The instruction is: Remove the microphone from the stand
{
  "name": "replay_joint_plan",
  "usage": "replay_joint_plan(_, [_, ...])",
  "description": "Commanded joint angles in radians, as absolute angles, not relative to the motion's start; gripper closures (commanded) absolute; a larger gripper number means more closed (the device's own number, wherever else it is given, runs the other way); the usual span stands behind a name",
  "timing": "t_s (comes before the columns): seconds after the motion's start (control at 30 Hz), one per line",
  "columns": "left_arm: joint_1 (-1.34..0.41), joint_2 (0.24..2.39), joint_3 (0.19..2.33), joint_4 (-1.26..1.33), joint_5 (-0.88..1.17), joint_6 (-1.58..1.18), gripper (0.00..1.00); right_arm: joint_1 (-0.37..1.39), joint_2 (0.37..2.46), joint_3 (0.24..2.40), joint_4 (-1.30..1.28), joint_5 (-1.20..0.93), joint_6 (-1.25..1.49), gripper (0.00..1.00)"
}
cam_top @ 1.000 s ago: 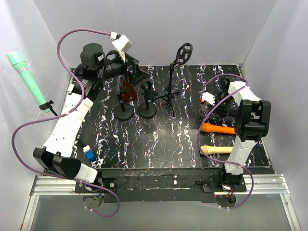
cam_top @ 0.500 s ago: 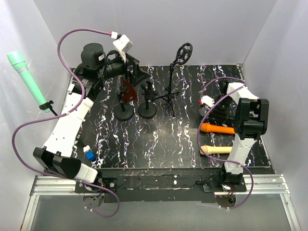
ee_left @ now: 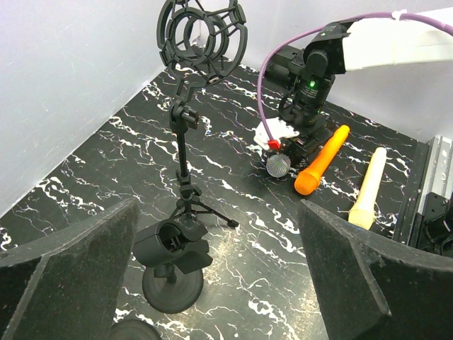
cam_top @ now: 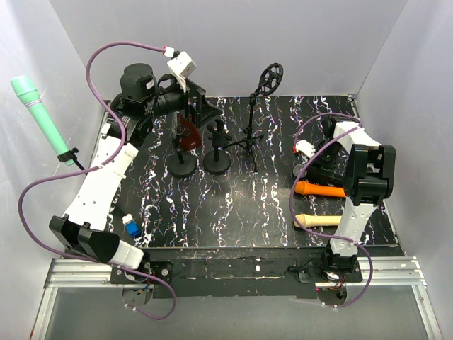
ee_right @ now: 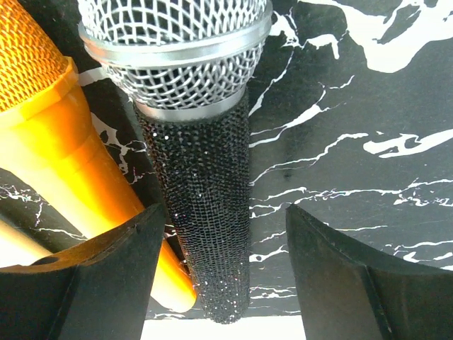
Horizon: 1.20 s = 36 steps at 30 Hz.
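A dark red microphone (cam_top: 188, 133) sits tilted in the clip of a round-based stand (cam_top: 182, 166) at the back left. My left gripper (cam_top: 194, 106) hovers just behind and above it, open and empty; in the left wrist view (ee_left: 219, 283) the red microphone is out of view. My right gripper (cam_top: 320, 164) is low at the right, open, with its jaws on either side of a black glitter microphone (ee_right: 205, 177) lying on the table. In the right wrist view (ee_right: 226, 276) neither jaw visibly presses on it.
An empty clip stand (ee_left: 173, 248) and a tripod stand with a shock mount (ee_left: 202, 35) stand mid-table. An orange microphone (cam_top: 322, 189) and a cream microphone (cam_top: 318, 220) lie at the right. A green microphone (cam_top: 39, 113) sticks up at the far left. A small blue-and-white object (cam_top: 130, 227) lies near left.
The right arm has shifted slightly and settled over the black microphone. The left arm and the red microphone have not visibly moved.
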<state>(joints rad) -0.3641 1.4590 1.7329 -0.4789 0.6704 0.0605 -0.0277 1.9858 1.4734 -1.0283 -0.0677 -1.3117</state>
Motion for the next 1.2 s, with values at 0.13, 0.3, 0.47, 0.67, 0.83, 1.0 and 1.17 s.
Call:
replay_joint_plan(0.13, [-0.371, 1.437, 1.736, -0.471, 0.683, 0.069, 0.06, -0.026, 1.893, 1.486, -1.108, -0.090, -1.295, 0.24])
replay_joint_plan(0.3, [-0.370, 1.433, 1.718, -0.457, 0.681, 0.063, 0.06, -0.026, 1.787, 1.509, -1.158, -0.120, -1.296, 0.24])
replay_joint_plan(0.47, [-0.370, 1.440, 1.700, -0.448, 0.690, 0.084, 0.06, -0.026, 1.700, 1.548, -1.140, -0.231, -1.180, 0.24])
replay_joint_plan(0.67, [-0.370, 1.480, 1.695, -0.448, 0.683, 0.129, 0.07, -0.028, 1.657, 1.726, -1.007, -0.692, -0.713, 0.30])
replay_joint_plan(0.83, [-0.370, 1.514, 1.718, -0.485, 0.643, 0.189, 0.07, 0.000, 1.516, 1.473, -0.191, -0.931, -0.058, 0.30])
replay_joint_plan(1.0, [-0.370, 1.531, 1.762, -0.551, 0.591, 0.270, 0.07, 0.103, 1.577, 1.451, 0.131, -0.931, 0.138, 0.27])
replay_joint_plan(1.17, [-0.370, 1.531, 1.798, -0.629, 0.554, 0.324, 0.07, 0.159, 1.658, 1.407, 0.369, -0.911, 0.202, 0.26])
